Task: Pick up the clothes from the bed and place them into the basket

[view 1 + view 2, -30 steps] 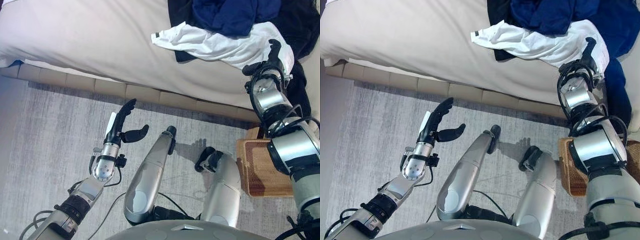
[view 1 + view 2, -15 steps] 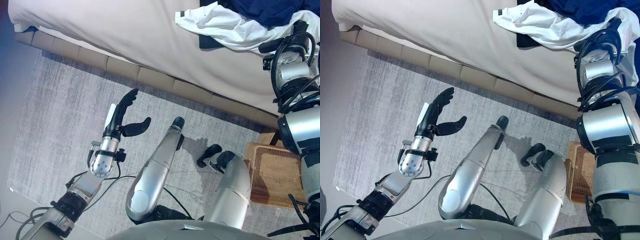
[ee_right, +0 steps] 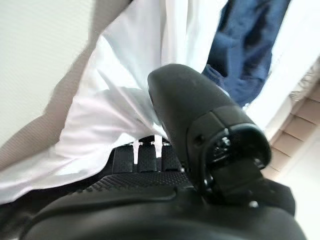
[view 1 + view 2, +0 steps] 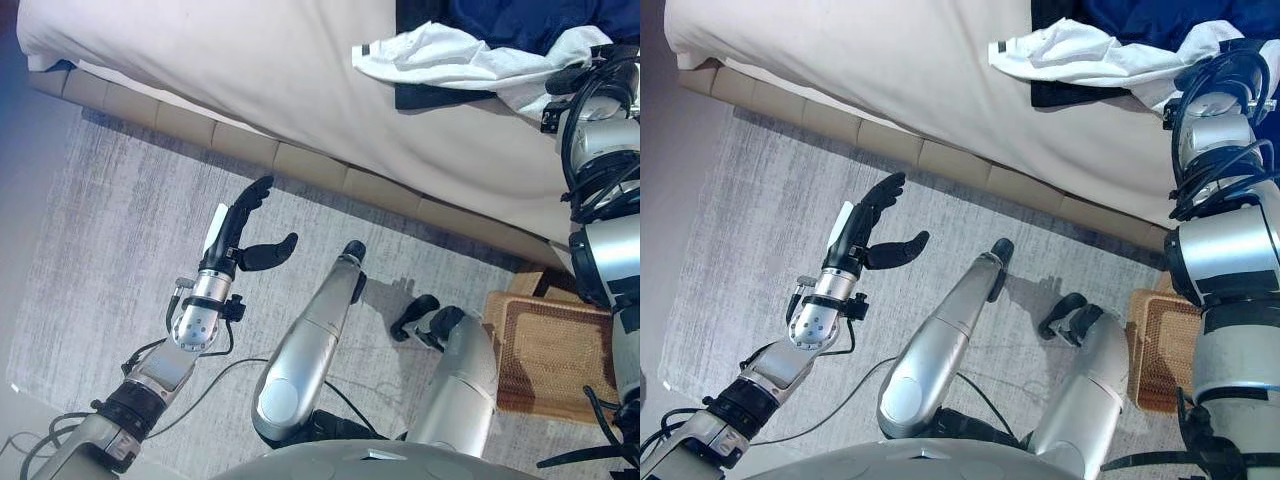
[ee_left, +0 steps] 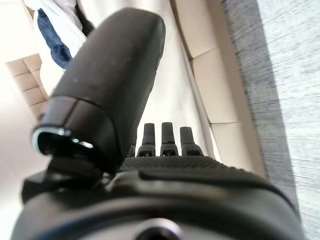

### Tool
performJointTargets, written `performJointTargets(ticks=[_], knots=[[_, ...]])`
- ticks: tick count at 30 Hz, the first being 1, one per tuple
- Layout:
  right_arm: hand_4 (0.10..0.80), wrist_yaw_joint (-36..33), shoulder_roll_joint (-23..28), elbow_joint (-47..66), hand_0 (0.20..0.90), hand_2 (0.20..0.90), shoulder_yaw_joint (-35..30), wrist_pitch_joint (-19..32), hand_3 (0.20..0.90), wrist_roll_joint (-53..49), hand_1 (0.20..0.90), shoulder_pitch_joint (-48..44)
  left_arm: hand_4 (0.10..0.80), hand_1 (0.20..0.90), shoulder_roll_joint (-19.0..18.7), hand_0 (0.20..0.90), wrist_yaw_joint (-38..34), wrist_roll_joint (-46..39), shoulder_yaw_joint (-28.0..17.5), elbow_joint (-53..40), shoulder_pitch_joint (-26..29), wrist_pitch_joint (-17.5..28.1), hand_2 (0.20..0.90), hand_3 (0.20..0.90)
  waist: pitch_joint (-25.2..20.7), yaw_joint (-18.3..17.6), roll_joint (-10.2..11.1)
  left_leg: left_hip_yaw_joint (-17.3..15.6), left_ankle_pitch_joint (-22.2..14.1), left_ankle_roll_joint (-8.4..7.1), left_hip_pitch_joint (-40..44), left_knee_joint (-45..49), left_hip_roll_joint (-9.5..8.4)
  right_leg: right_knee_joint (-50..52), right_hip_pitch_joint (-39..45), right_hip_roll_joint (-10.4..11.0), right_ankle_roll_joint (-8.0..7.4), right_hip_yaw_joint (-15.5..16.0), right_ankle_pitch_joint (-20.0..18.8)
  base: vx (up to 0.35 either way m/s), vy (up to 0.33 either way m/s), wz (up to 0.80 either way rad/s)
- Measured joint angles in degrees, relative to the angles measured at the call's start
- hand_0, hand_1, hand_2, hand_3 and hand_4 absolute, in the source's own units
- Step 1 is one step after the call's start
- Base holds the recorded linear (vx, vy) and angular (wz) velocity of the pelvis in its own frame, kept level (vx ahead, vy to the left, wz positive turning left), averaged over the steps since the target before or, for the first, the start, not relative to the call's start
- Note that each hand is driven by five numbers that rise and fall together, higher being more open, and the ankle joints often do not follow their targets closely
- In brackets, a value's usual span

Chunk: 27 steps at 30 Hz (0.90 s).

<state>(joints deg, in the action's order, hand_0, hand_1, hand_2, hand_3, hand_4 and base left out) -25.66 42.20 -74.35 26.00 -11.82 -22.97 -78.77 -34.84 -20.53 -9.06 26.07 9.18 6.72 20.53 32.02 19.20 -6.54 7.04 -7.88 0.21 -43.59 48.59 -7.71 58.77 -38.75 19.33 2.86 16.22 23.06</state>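
A white garment (image 4: 440, 58) lies on the beige bed (image 4: 240, 70) near its edge, with a navy garment (image 4: 500, 15) over its far side and a black one (image 4: 428, 96) under it. My right hand (image 4: 572, 80) rests on the right end of the white garment. In the right wrist view its fingers (image 3: 145, 156) reach straight into the white cloth (image 3: 110, 115), with its thumb above the cloth. My left hand (image 4: 236, 228) is open and empty above the rug. A woven basket (image 4: 548, 348) stands on the floor below my right arm.
A grey rug (image 4: 110, 230) covers the floor in front of the bed. The bed's padded base (image 4: 300, 165) runs along the rug's far side. The basket sits close to the bed's base at the right.
The whole picture has shifted, so the camera moved. My right hand stays at the right end of the white garment. My left hand holds the same open pose.
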Motion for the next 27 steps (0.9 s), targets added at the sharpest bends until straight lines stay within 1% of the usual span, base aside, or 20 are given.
performJointTargets(ticks=[2,3,5,7,10,11,14,15,16,18,19,20,21,22,23,25,26,27], knots=[[0.100,0.1,0.0,0.0,0.300,0.300,0.0,0.0,0.200,0.2,0.300,0.1,0.800,0.900,-0.1,0.900,-0.1,0.0,0.0,-0.1,0.1,0.0,0.900,0.900,0.0,-0.1,0.0,-0.4,0.0,0.05,1.9,-1.0,0.36,-1.2,1.6,-0.1,-0.01,-0.1,0.0,0.004,0.029,-0.13],[0.100,0.2,-0.2,0.0,0.300,0.300,0.0,0.0,0.200,0.8,0.300,0.2,0.800,0.900,-0.1,0.900,-0.2,0.0,0.0,-0.1,0.0,0.0,0.900,0.900,0.0,-0.1,0.0,-0.6,0.0,0.06,2.9,-1.6,0.56,-1.9,2.6,-0.2,-0.29,-0.1,-0.2,-0.003,0.023,-0.12],[0.100,0.2,-0.2,0.0,0.300,0.300,0.0,0.0,0.200,1.6,0.300,0.3,0.800,0.900,-0.1,0.900,-0.2,0.0,0.1,-0.2,0.0,0.0,0.900,0.900,0.0,-0.3,0.0,-0.9,0.0,0.08,4.1,-2.2,0.62,-2.6,3.7,-0.2,-0.29,-0.2,-0.3,-0.018,0.014,-0.08],[0.100,0.4,-0.2,0.1,0.300,0.300,0.0,0.1,0.200,2.5,0.300,0.4,0.800,0.900,-0.1,0.900,-0.3,0.0,0.1,-0.2,0.1,0.0,0.900,0.900,0.0,-0.5,0.0,-1.0,0.0,0.11,5.3,-3.1,0.77,-3.7,4.9,-0.3,-0.90,-0.1,-1.0,-0.027,0.012,-0.07],[0.100,1.3,-0.3,0.1,0.300,0.300,0.3,0.5,0.200,2.9,0.300,0.8,0.800,0.900,-0.1,0.900,-0.4,0.0,0.2,-0.1,0.3,0.0,0.900,0.900,0.0,-0.6,0.0,-1.6,0.1,0.02,7.2,-4.4,1.78,-5.8,6.6,-1.3,-0.79,-0.2,-1.9,-0.025,0.013,-0.15],[0.100,1.5,-0.3,0.2,0.300,0.300,0.3,0.6,0.200,2.9,0.300,1.4,0.800,0.900,-0.1,0.900,-0.4,0.0,0.5,0.1,0.4,0.0,0.900,0.900,0.0,-0.6,0.0,-1.7,0.1,0.02,8.2,-5.2,1.92,-6.6,7.6,-1.6,-1.09,-0.2,-2.2,-0.015,0.014,-0.16],[0.100,2.3,-0.4,0.5,0.300,0.300,0.7,1.7,0.200,2.8,0.300,3.1,0.800,0.900,-0.1,0.900,-0.6,0.2,0.6,0.2,0.8,-0.3,0.900,0.900,0.1,-1.1,0.2,-2.5,0.1,0.03,12.4,-7.3,2.84,-9.8,11.3,-2.6,-1.25,-0.6,-3.3,0.021,0.023,-0.21],[0.100,2.4,-0.4,1.5,0.300,0.300,0.8,2.2,0.200,2.7,0.300,4.0,0.800,0.900,0.0,0.900,-0.6,0.2,0.6,0.5,1.1,-0.5,0.900,0.900,0.1,-1.1,0.2,-2.6,0.2,0.09,13.6,-8.3,3.16,-10.9,12.5,-3.1,-1.67,-0.7,-3.9,0.039,0.025,-0.27],[0.100,2.4,-0.3,3.2,0.300,0.300,0.8,3.1,0.200,2.3,0.300,5.0,0.800,0.900,0.0,0.900,-0.7,0.2,0.6,0.9,1.4,-0.9,0.900,0.900,0.1,-1.5,0.3,-2.9,0.2,0.10,15.4,-9.4,3.96,-12.6,14.0,-3.8,-1.79,-1.0,-4.6,0.042,0.031,-0.33],[0.100,2.5,-0.4,6.7,0.300,0.300,0.7,5.2,0.200,1.5,0.300,6.5,0.800,0.900,0.3,0.900,-1.3,0.2,0.7,1.6,1.9,-2.9,0.900,0.900,0.0,-2.6,0.6,-3.7,0.3,0.28,18.2,-11.9,4.56,-15.4,16.5,-4.7,-2.22,-1.5,-5.4,-0.028,0.048,-0.33],[0.100,2.5,-0.4,8.1,0.300,0.300,0.8,6.1,0.200,1.5,0.300,6.9,0.800,0.900,0.4,0.900,-1.5,0.2,0.8,2.6,2.3,-3.4,0.900,0.900,-0.1,-3.5,0.7,-4.2,0.5,0.49,19.5,-12.9,4.90,-16.8,17.6,-5.2,-2.11,-1.8,-6.1,-0.015,0.041,-0.25],[0.100,2.6,-0.4,9.6,0.300,0.300,0.7,6.7,0.200,1.1,0.300,7.2,0.800,0.900,0.4,0.900,-1.8,0.2,0.8,3.5,2.8,-4.2,0.900,0.900,-0.1,-4.0,0.9,-4.4,0.9,0.68,20.6,-14.3,5.06,-18.2,18.5,-5.5,-2.33,-1.8,-7.0,0.068,0.027,-0.27],[0.100,3.0,-0.2,11.8,0.300,0.300,0.5,6.9,0.200,0.9,0.300,7.7,0.800,0.900,0.5,0.900,-2.2,0.2,0.6,4.5,3.4,-5.6,0.900,0.900,-0.1,-5.2,1.4,-5.5,1.1,0.76,22.3,-15.9,5.89,-20.4,19.9,-6.3,-2.32,-2.2,-7.8,0.070,0.028,-0.34],[0.100,3.4,-0.2,14.5,0.300,0.300,-0.6,7.4,0.200,0.6,0.300,9.0,0.800,0.900,0.4,0.900,-2.3,0.2,0.7,5.7,3.8,-6.7,0.900,0.900,-0.3,-5.6,2.1,-6.3,1.5,0.75,24.1,-18.0,6.16,-22.3,21.0,-6.7,-3.04,-3.0,-8.5,0.080,0.037,-0.47],[0.100,3.9,-0.2,16.4,0.300,0.300,-0.8,8.6,0.200,0.3,0.300,10.0,0.800,0.900,0.4,0.900,-2.3,0.2,0.7,6.7,4.1,-8.2,0.900,0.900,-0.3,-6.2,2.6,-7.0,2.2,0.57,26.3,-19.9,6.64,-24.6,22.9,-7.4,-3.25,-3.3,-9.7,0.085,0.038,-0.43],[0.100,4.4,0.4,20.4,0.300,0.300,-2.0,9.4,0.200,-0.6,0.300,12.3,0.800,0.900,0.3,0.900,-2.3,0.2,0.6,7.7,4.6,-10.3,0.900,0.900,-0.5,-8.4,3.5,-7.8,2.8,0.70,30.4,-23.9,6.91,-28.8,26.5,-8.2,-3.63,-3.8,-11.0,0.086,0.055,-0.31],[0.100,4.8,0.8,23.7,0.300,0.300,-3.7,9.5,0.200,-0.7,0.300,14.7,0.800,0.900,0.2,0.900,-2.2,0.2,0.6,7.8,4.7,-11.8,0.900,0.900,-1.1,-9.0,4.5,-9.0,3.9,0.60,33.3,-27.3,6.99,-31.6,28.5,-8.6,-4.07,-4.7,-12.1,0.072,0.049,-0.34],[0.100,5.2,1.4,26.0,0.300,0.300,-4.1,9.8,0.200,-0.7,0.300,16.5,0.800,0.900,0.0,0.900,-2.2,0.3,0.6,7.9,4.7,-12.5,0.900,0.900,-1.9,-10.1,5.2,-9.4,4.5,0.54,34.9,-29.5,7.11,-33.8,30.0,-9.0,-4.45,-4.8,-13.0,0.054,0.033,-0.35]])
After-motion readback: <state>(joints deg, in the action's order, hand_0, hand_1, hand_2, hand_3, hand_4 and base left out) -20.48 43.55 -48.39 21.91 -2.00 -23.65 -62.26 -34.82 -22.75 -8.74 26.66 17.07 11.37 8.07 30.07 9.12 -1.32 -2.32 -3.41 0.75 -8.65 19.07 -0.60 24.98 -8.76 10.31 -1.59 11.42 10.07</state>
